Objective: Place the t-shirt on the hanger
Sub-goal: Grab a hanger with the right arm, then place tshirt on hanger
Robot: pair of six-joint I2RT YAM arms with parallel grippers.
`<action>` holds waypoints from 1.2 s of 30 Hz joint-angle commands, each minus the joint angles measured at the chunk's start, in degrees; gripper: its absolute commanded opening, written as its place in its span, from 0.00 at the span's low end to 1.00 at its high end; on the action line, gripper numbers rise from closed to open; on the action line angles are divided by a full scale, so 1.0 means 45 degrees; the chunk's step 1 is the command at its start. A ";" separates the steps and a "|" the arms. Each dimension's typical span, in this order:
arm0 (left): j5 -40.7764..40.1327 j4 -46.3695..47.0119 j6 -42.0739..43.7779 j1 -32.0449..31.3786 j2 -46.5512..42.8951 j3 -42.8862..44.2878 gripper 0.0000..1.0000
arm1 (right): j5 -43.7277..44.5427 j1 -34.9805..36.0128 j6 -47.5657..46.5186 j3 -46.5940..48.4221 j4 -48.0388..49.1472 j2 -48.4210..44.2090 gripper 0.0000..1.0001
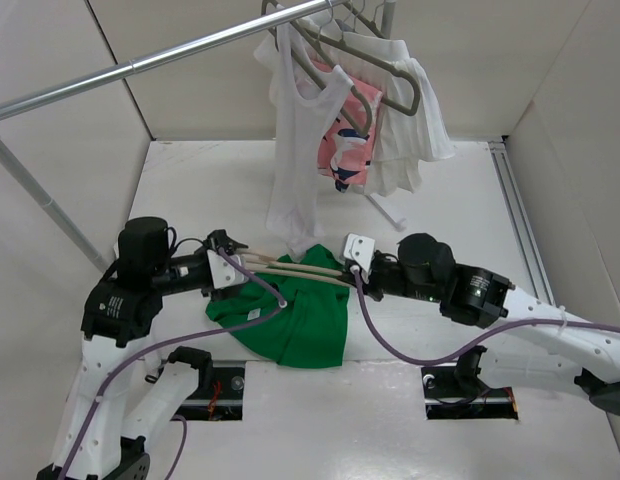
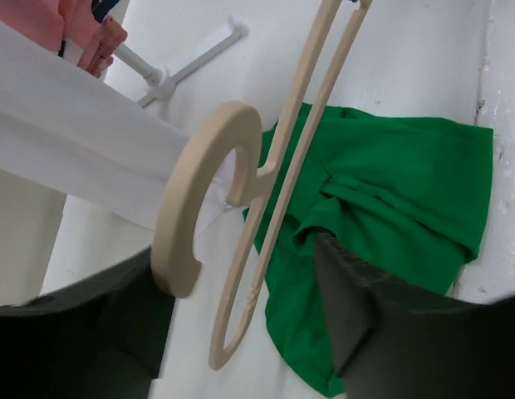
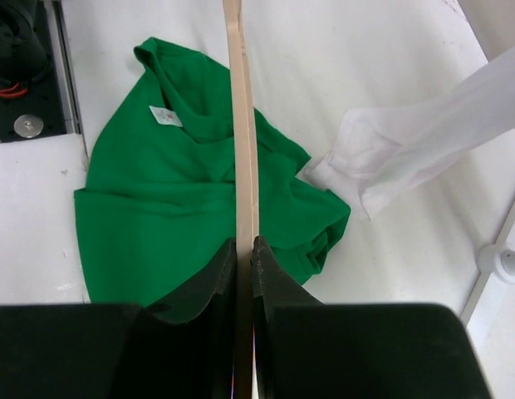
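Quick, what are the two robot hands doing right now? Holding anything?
Left gripper: open, with the hanger hook between its fingers.
Right gripper: closed on the hanger.

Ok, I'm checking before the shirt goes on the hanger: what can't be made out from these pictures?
Top view: the hook of the hanger, hidden by the left arm; the t-shirt, partly covered by both arms.
Left wrist: whether the left jaws touch the hook; the hanger's far end, cut off by the top edge.
Right wrist: the hook, beyond the top edge.
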 commanded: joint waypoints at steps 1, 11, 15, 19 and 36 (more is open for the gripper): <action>0.0384 0.0295 0.0336 -0.0101 -0.0227 0.0047 0.52 | -0.0467 -0.0071 -0.0058 0.0285 0.1197 -0.0133 0.00; 0.0522 0.1313 -0.1384 -0.0101 -0.0636 0.0301 0.04 | -0.0760 -0.0071 -0.0058 0.0050 0.1549 0.0278 0.00; 0.0404 0.1430 -0.1542 -0.0101 -0.0754 0.0183 0.00 | -0.0877 -0.0071 -0.0175 0.0166 0.1549 0.0725 0.00; 0.0286 0.1274 -0.1308 -0.0101 -0.0755 0.0183 0.00 | -0.1324 -0.0071 -0.0622 0.0695 0.1002 0.1567 0.60; 0.0775 -0.0113 0.1095 -0.0101 -0.0638 0.0047 0.00 | -0.2828 0.0163 -0.4042 0.6572 -0.0461 0.7346 0.81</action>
